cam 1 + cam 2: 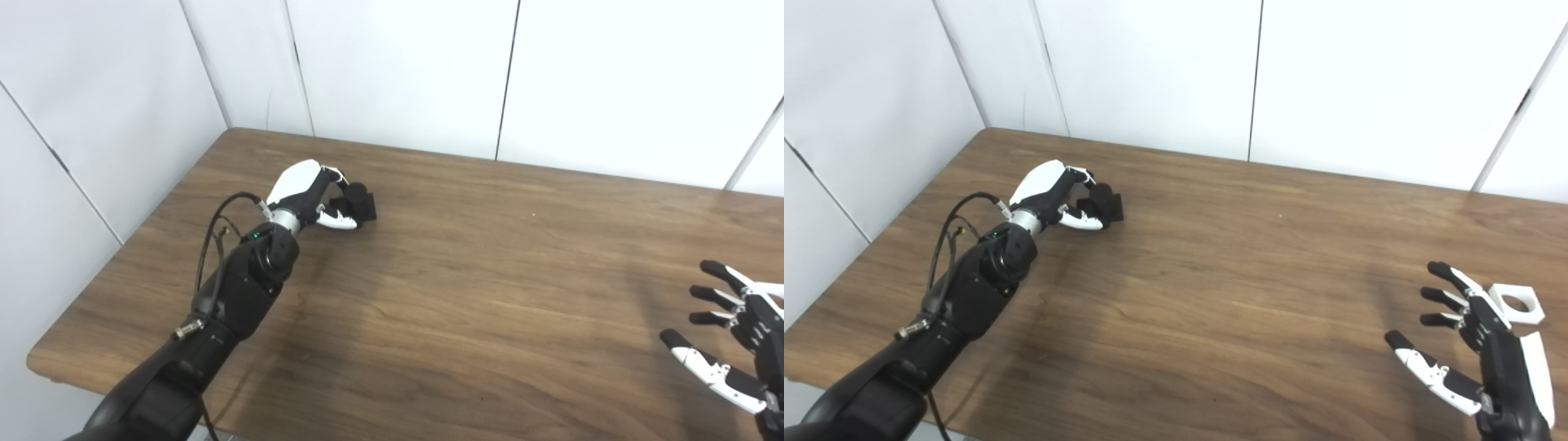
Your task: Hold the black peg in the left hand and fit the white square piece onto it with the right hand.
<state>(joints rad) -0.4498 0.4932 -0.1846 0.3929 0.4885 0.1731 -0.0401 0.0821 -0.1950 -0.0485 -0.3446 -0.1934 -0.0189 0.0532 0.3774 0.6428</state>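
In the upper left of the frame, the left hand (1053, 199) has its fingers curled around the black peg (1104, 205), which sits on the wooden table (1213, 275) on its square base. A small green light glows at the wrist (no lettering or brand mark can be read anywhere on arm or hand). At the lower right, the right hand (1476, 343) hangs above the table with its fingers spread wide, holding nothing. The white square piece (1516, 303), with a round hole through it, lies flat just beside that hand's knuckles, toward the right edge.
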